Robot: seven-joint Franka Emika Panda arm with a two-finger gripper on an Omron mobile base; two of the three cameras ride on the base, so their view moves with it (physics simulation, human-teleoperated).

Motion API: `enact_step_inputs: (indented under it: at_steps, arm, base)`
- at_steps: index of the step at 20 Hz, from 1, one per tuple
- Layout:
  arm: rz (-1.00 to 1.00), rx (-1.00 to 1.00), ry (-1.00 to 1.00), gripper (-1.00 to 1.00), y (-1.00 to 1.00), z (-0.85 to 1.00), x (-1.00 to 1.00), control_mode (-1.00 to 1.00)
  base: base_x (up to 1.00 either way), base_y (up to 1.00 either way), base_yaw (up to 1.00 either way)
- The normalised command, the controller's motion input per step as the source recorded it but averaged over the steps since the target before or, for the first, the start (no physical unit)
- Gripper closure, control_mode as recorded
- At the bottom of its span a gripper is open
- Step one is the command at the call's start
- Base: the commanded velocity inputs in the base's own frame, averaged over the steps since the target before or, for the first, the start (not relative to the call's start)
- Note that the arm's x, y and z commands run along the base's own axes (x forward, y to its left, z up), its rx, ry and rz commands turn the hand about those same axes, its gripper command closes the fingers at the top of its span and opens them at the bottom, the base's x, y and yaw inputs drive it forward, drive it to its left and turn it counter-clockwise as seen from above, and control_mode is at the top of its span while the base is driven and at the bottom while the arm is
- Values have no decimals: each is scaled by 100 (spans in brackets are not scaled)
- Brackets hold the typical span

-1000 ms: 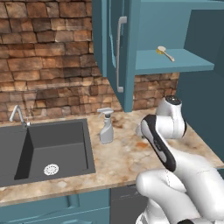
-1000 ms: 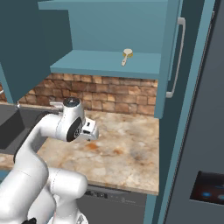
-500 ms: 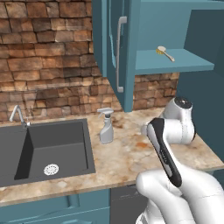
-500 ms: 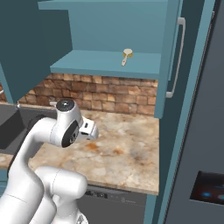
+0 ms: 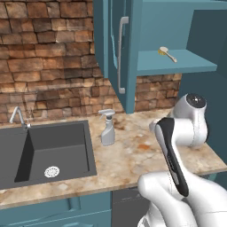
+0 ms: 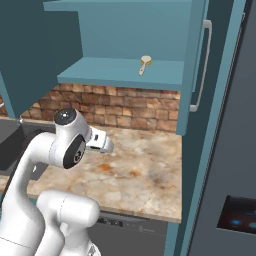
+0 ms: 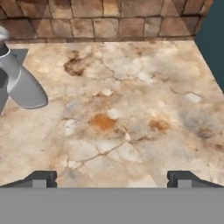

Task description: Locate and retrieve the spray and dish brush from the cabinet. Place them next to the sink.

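Hand view: hand (image 7: pixel 112 178) spread, empty; arm raised since earlier, spray (image 5: pixel 107 128) unmoved.

We see flat, even rendered light across the kitchen, bright and without glare. Soft shade fills the sink (image 5: pixel 48 146) basin and the cabinet (image 6: pixel 125 75) interior under its shelf. The hand view's marble counter (image 7: pixel 131 109) appears slightly soft and blocky; base views stay sharp throughout.

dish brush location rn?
The dish brush lies on the open cabinet's inner shelf, up and right in the left base view. The spray stands below on the counter, just right of the sink.
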Motion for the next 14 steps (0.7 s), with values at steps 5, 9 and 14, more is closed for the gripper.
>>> enact_step_inputs:
  at_steps: [5,9,14]
  arm:
    - [-3,-10,-6,-100,-9,61,-19,-100]
    - [-1,0,-6,-100,-25,60,-17,-100]
    - [-1,0,-16,-100,-18,62,-29,-100]
  base:
    - [0,0,0]
    - [0,0,0]
    - [0,0,0]
